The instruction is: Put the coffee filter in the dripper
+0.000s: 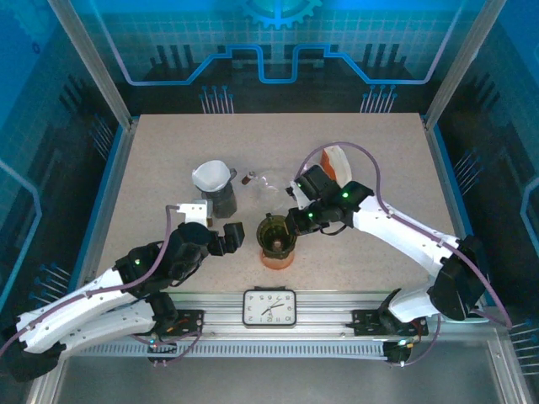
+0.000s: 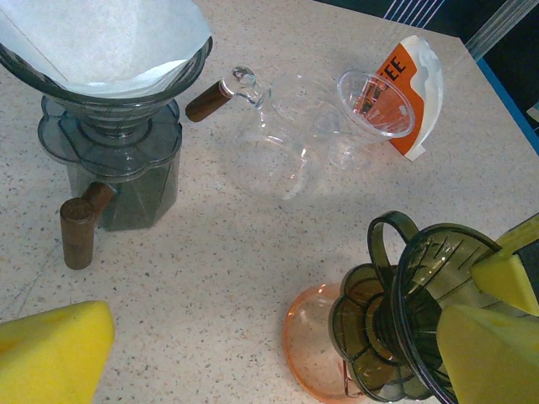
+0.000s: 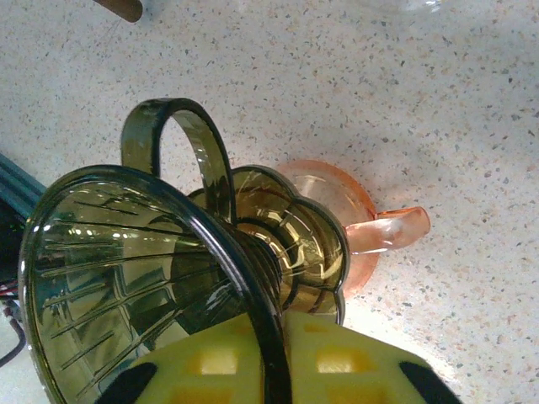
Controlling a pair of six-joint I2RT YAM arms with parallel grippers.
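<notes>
Right gripper (image 1: pixel 290 224) pinches the smoky ribbed plastic dripper (image 3: pixel 109 269) by its rim, steadying it for the white paper filter (image 2: pixel 101 42); left gripper (image 1: pixel 237 238) apparently spread, empty.

Left arm lies low, stretching from 7 o'clock toward the centre, wrist pointing to 3 o'clock, its pincer (image 1: pixel 232 238) spread wide with the fingers well apart. Right arm reaches in from 4 o'clock, elbow bent, wrist aimed at 9 o'clock. Its pincer (image 1: pixel 292 222) is clamped, yellow pads (image 3: pixel 210 366) pinching the dripper (image 3: pixel 126 278) by the rim.
</notes>
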